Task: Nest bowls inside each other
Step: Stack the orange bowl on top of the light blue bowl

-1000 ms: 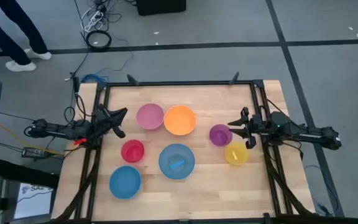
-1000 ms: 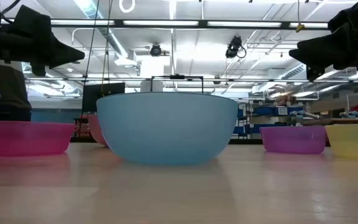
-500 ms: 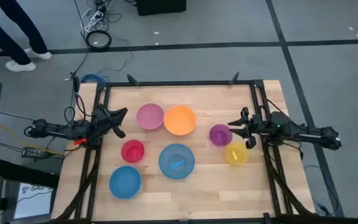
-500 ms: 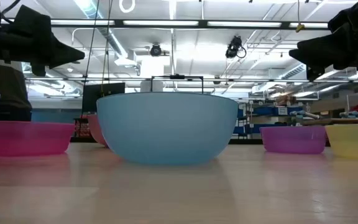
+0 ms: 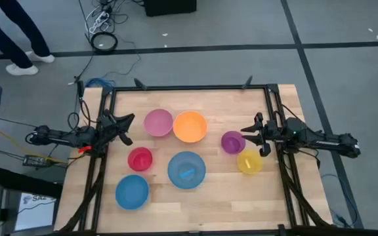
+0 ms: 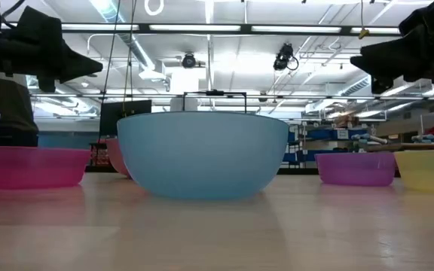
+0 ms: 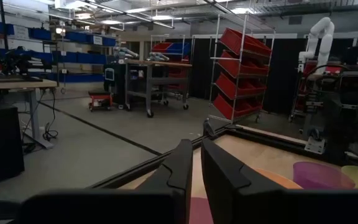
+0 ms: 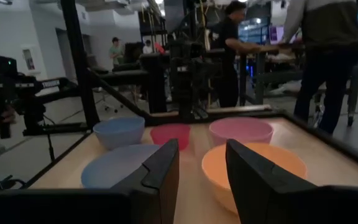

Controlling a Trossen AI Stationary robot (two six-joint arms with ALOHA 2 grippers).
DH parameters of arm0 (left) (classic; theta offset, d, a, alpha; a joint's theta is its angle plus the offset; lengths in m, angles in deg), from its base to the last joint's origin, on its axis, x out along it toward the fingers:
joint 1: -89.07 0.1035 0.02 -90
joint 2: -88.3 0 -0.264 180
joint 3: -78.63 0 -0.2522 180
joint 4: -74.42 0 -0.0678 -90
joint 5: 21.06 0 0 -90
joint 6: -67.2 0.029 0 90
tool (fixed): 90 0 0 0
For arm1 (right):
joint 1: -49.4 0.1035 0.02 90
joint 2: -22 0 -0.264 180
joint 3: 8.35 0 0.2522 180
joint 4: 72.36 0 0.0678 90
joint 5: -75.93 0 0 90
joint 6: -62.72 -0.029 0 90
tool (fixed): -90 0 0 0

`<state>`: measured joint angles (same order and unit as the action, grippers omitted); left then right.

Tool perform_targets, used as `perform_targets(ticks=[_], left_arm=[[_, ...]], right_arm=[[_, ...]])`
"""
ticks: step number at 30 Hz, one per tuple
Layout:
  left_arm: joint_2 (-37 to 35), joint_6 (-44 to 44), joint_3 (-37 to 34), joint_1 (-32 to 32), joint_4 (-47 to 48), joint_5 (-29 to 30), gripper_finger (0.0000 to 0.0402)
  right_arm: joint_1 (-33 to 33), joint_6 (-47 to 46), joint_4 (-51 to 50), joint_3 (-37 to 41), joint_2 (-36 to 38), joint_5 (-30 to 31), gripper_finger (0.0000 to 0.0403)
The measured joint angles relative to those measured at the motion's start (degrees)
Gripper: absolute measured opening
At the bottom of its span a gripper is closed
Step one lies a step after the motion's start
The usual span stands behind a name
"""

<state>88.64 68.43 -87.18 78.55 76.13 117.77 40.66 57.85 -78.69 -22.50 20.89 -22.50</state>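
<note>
Seven bowls stand apart, each on its base, on the wooden table (image 5: 215, 203): pink (image 5: 158, 122), orange (image 5: 189, 126), purple (image 5: 232, 141), yellow (image 5: 249, 161), red (image 5: 140, 158), a large blue one (image 5: 186, 170) and a smaller blue one (image 5: 132, 191). My left gripper (image 5: 128, 122) hovers at the left edge, left of the pink bowl. It points level toward the table, with a narrow empty gap between its fingers (image 7: 196, 168). My right gripper (image 5: 245, 131) hovers at the right edge beside the purple bowl, open and empty (image 8: 202, 165).
Black frame rails (image 5: 189, 88) run along the table's far, left and right sides. Cables (image 5: 104, 40) lie on the floor behind, where a person's legs (image 5: 18, 39) show at the far left. People stand at benches (image 8: 316, 56) beyond the table.
</note>
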Motion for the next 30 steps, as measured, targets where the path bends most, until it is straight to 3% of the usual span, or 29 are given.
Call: perform_targets(ticks=[5,9,15,21,30], left_arm=[[0.0,-19.6,0.0,0.0,-7.2,-1.1,0.0042],[0.0,-28.6,0.0,0.0,-14.4,-1.1,0.0042],[0.0,-25.1,0.0,0.0,-21.7,5.2,0.0042],[0.0,-25.3,0.0,0.0,-21.4,5.3,0.0042],[0.0,-24.0,0.0,0.0,-16.8,3.9,0.0042]], right_arm=[[0.0,-0.4,1.9,0.0,0.0,0.0,0.0122],[0.0,-12.7,4.0,0.0,0.0,-2.1,0.0122],[0.0,-12.8,11.7,0.0,0.0,-2.3,0.0122],[0.0,-12.0,20.0,0.0,0.0,-2.2,0.0123],[0.0,-15.2,21.5,-0.3,0.0,3.0,0.0122]])
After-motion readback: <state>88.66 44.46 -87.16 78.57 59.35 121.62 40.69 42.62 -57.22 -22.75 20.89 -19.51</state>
